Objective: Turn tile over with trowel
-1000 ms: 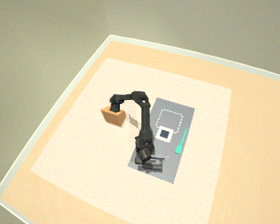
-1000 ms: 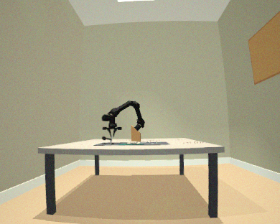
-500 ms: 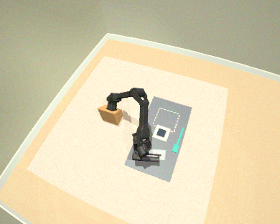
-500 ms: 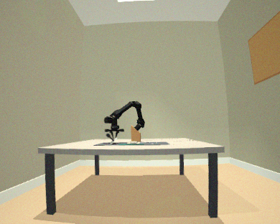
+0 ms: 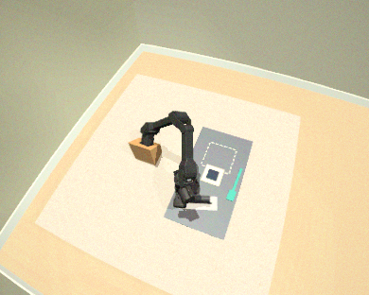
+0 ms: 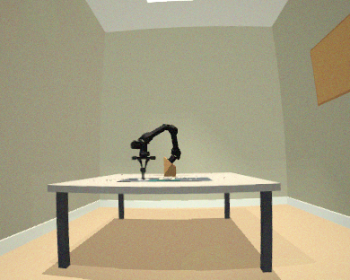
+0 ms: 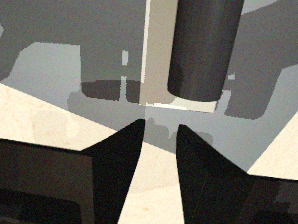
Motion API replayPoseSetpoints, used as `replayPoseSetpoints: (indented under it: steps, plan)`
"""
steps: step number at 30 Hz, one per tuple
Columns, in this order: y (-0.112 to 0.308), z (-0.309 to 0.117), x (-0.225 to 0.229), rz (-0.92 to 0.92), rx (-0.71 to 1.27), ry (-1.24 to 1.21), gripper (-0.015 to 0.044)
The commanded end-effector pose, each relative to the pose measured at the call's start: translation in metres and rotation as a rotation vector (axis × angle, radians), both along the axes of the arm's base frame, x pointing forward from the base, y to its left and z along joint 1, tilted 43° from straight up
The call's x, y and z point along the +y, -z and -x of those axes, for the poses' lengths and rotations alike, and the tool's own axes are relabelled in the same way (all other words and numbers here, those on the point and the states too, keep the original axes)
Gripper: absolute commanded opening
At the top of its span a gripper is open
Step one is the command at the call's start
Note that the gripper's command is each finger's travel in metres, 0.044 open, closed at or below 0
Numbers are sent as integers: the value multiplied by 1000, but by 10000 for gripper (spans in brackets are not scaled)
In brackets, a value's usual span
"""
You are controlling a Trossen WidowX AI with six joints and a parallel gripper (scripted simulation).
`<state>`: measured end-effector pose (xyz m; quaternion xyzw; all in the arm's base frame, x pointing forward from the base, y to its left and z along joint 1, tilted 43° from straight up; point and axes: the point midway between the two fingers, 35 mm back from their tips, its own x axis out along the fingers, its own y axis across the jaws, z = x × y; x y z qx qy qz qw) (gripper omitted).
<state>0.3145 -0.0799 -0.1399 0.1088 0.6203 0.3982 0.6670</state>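
Observation:
The tile (image 5: 206, 180) is white with a dark square facing up. It lies mostly outside the dashed outline (image 5: 222, 144) and covers part of its near line. The trowel has a thick black handle (image 5: 203, 199) (image 7: 205, 50) above a pale rectangular blade (image 5: 211, 207) (image 7: 159, 60). The blade looks flat over the mat's near part. My gripper (image 7: 161, 128) (image 6: 143, 167) points down, its fingers slightly apart with nothing between them. The fingertips are close beside the handle's near end. In the top view my arm hides part of the blade.
A thin teal tool with a squarish end (image 5: 231, 195) lies on the grey mat (image 5: 215, 231) near its right edge. The orange-brown block (image 5: 145, 152) (image 6: 170, 170) stands under my arm's base. The table (image 6: 163, 187) extends around the mat.

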Motion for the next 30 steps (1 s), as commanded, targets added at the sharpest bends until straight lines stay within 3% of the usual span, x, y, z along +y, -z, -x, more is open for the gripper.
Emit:
replayPoseSetpoints:
  steps: [1,6,10,26,30]
  plan:
    - [0,0,0,0,0,0,100]
    - [0,0,0,0,0,0,100]
    - [0,0,0,0,0,0,0]
    - [0,0,0,0,0,0,0]
    - [0,0,0,0,0,0,100]
